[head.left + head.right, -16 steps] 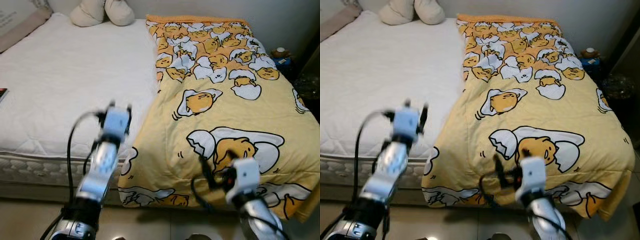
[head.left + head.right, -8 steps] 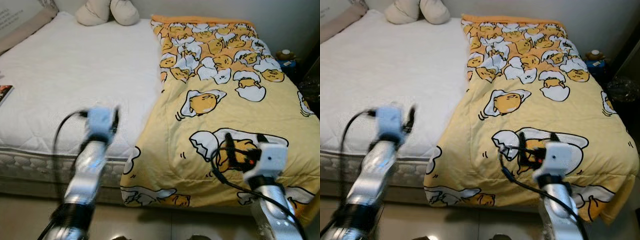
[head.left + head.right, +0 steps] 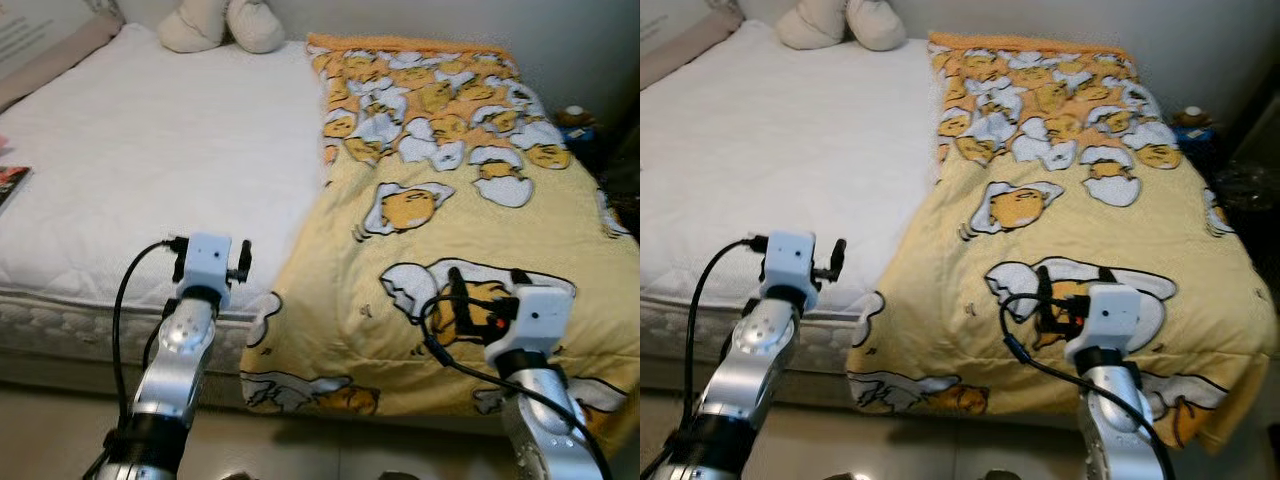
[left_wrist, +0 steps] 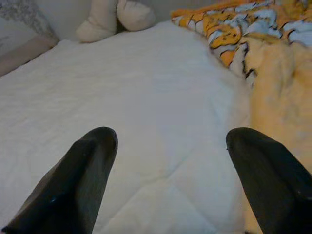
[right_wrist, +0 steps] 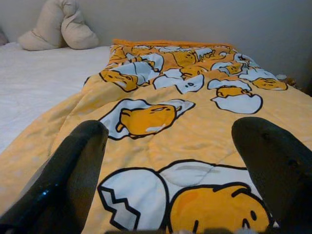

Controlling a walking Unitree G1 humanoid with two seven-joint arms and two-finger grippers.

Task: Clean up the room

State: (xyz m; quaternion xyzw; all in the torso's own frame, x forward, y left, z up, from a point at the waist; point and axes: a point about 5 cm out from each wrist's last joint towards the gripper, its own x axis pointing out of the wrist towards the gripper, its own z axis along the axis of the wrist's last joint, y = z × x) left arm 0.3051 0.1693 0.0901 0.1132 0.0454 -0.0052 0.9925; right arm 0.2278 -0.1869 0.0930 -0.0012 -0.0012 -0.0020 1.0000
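A yellow blanket (image 3: 430, 200) printed with egg cartoons covers the right half of the bed and hangs over its foot edge. The left half is bare white mattress (image 3: 150, 170). My left gripper (image 3: 210, 258) is open over the mattress's front edge, just left of the blanket's side; its wrist view looks between its fingers (image 4: 83, 180) along the mattress. Over the blanket's foot end my right gripper (image 3: 487, 292) is held open, and between its fingers (image 5: 73, 170) lies the blanket (image 5: 161, 117). Neither holds anything.
A cream cushion (image 3: 220, 25) lies at the head of the bed, and a beige pillow (image 3: 45, 45) at the far left. A book (image 3: 8, 182) lies at the mattress's left edge. Small items (image 3: 572, 115) stand in the dark corner beside the bed. Pale floor (image 3: 60, 420) runs below.
The right arm has risen over the blanket's foot end. The left arm has drawn a little left and lower and is no longer blurred. The camera has shifted slightly.
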